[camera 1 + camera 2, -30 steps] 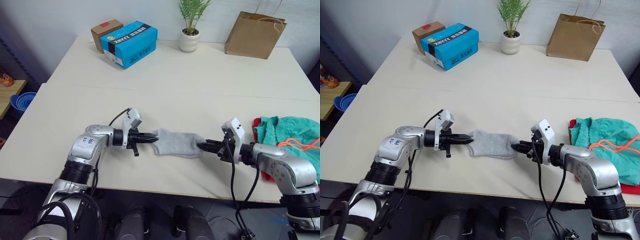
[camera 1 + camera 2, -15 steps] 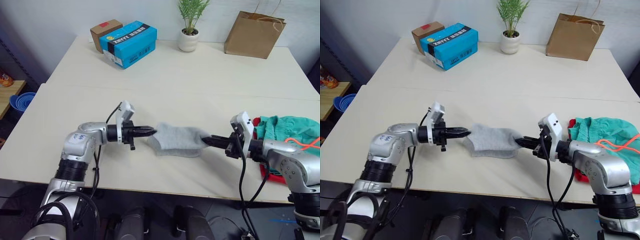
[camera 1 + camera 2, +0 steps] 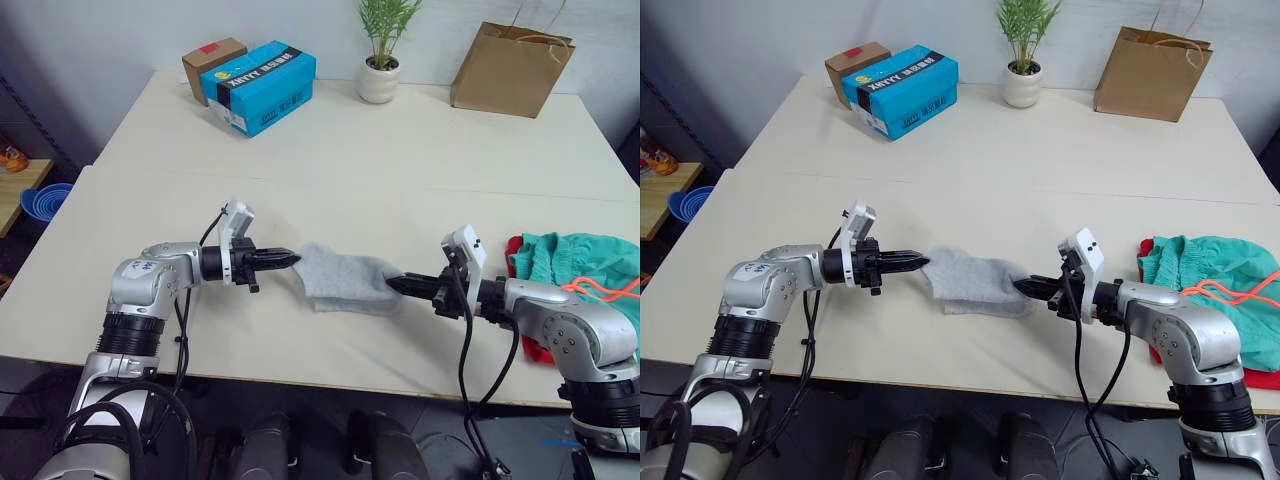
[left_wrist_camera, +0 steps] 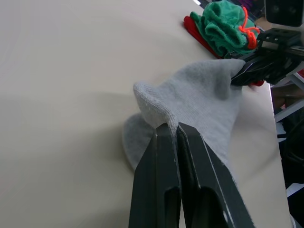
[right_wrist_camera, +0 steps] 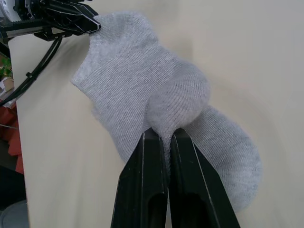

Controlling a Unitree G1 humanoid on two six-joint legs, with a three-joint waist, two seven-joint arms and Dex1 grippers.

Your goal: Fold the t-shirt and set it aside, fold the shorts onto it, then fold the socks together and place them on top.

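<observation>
Between the two tools, low over the desk (image 3: 330, 150), hangs the pair of socks (image 3: 345, 279), pinched at both ends. Starting at the left tool (image 3: 283, 257): clamped tight on the cuff edge, fabric bunched at its tips, a second sock layer lying on the desk just under them. Moving along the span: slack in the middle, sagging onto the desk, layers not squared up. Reaching the right tool (image 3: 395, 284): closed on a bulge of knit at the opposite end. Beyond it, well apart on the robot's right, sits the shorts (image 3: 575, 265) with orange drawstring, heaped over the t-shirt (image 3: 528, 335), red peeking out beneath.

Best handled, likely, by keeping both pinches firm, drawing apart just enough to flatten the knit, then bringing one end over the other evenly. Worth watching: a loose under-layer slipping free, or dragging across the desk and skewing the fold. Then across to the pile, set down on top.
</observation>
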